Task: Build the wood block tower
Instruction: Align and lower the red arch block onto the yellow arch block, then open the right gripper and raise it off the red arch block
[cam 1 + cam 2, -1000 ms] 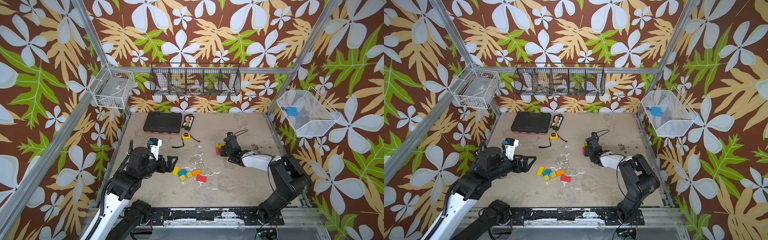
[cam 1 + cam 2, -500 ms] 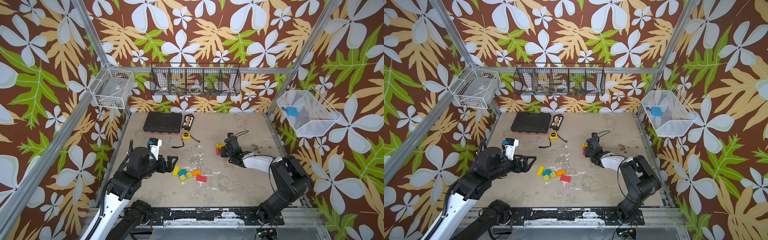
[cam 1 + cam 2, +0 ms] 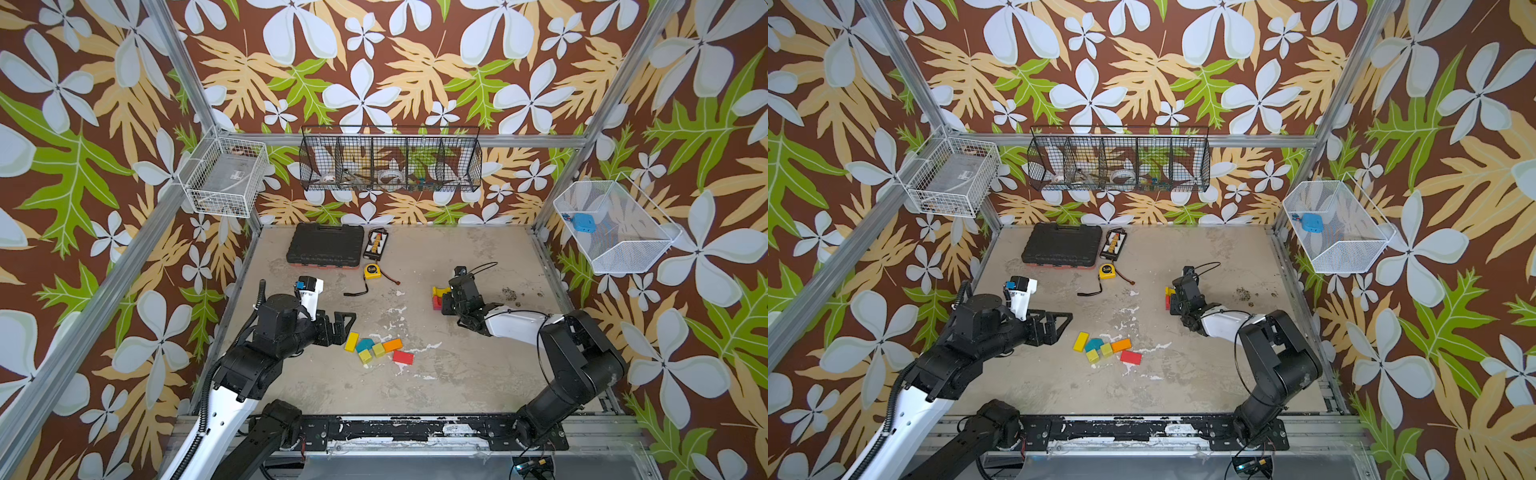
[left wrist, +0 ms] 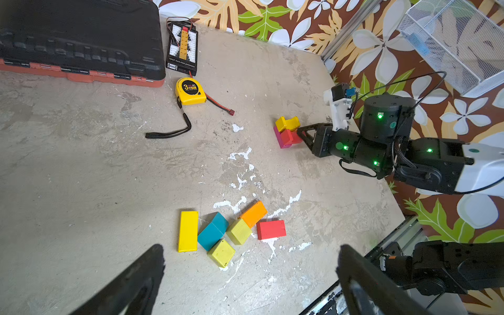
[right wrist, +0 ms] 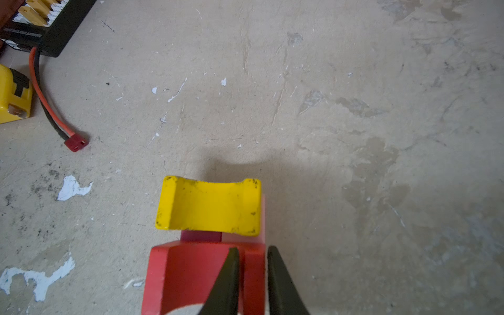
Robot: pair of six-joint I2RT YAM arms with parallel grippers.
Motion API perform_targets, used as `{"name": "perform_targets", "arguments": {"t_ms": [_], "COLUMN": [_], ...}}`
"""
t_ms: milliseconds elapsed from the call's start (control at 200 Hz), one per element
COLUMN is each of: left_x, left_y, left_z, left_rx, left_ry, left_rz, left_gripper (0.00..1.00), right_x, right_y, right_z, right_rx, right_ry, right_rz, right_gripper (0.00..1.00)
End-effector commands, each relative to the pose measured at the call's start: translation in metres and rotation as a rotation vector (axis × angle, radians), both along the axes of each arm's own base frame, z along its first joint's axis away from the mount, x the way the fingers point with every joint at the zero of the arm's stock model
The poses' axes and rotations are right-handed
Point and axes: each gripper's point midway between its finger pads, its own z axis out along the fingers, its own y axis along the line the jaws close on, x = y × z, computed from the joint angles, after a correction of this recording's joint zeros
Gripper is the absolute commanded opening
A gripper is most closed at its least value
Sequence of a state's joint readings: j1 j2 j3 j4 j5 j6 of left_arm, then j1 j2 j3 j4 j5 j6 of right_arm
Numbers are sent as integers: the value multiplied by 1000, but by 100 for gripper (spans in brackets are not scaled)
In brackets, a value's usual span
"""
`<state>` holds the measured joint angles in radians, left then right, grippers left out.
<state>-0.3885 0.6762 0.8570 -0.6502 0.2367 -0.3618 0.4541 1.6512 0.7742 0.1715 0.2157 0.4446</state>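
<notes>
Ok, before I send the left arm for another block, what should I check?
1. Left pincer open and empty: ok.
2. Red brick at the edge of the loose blocks, top free: ok.
3. Right pincer clear of the tower: not ok, its tips sit at the red arch, jaws slightly apart.
4. Yellow arch seated level on the tower: cannot tell.
5. Table between loose blocks and tower bare: ok.
</notes>
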Motion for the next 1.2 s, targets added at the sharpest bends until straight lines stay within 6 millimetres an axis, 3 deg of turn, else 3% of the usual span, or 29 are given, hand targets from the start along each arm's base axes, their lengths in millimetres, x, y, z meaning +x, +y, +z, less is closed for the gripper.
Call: {"name": "perform_targets", "arguments": {"t_ms": [0, 350, 621, 781, 856, 971, 1192], "left_x": [2, 2, 2, 2, 2, 2, 2], "left_y": [0, 0, 0, 0, 0, 0, 0], "left_z": [4, 3, 3, 2, 3, 2, 2], "left_rx": [-2, -2, -1, 1, 0, 1, 1], "left_ry": [-17, -17, -15, -13, -14, -13, -12], "left_rz": [1, 2, 2, 3, 3, 2, 1], "left_gripper": [100, 100, 100, 100, 100, 100, 100], "right_x": [2, 4, 15, 28, 36, 47, 66], "right_y": [-1, 1, -4, 2, 8, 14, 20], "right_z": [2, 8, 39, 52, 57, 59, 45], "right_rx": [-2, 8, -4, 22, 20, -2, -70], "right_ry": [-11, -21, -52, -60, -51, -24, 44], "right_rz": [-10, -7, -54, -50, -36, -21, -12], "right_gripper": [25, 27, 44, 44, 39, 38, 38]}}
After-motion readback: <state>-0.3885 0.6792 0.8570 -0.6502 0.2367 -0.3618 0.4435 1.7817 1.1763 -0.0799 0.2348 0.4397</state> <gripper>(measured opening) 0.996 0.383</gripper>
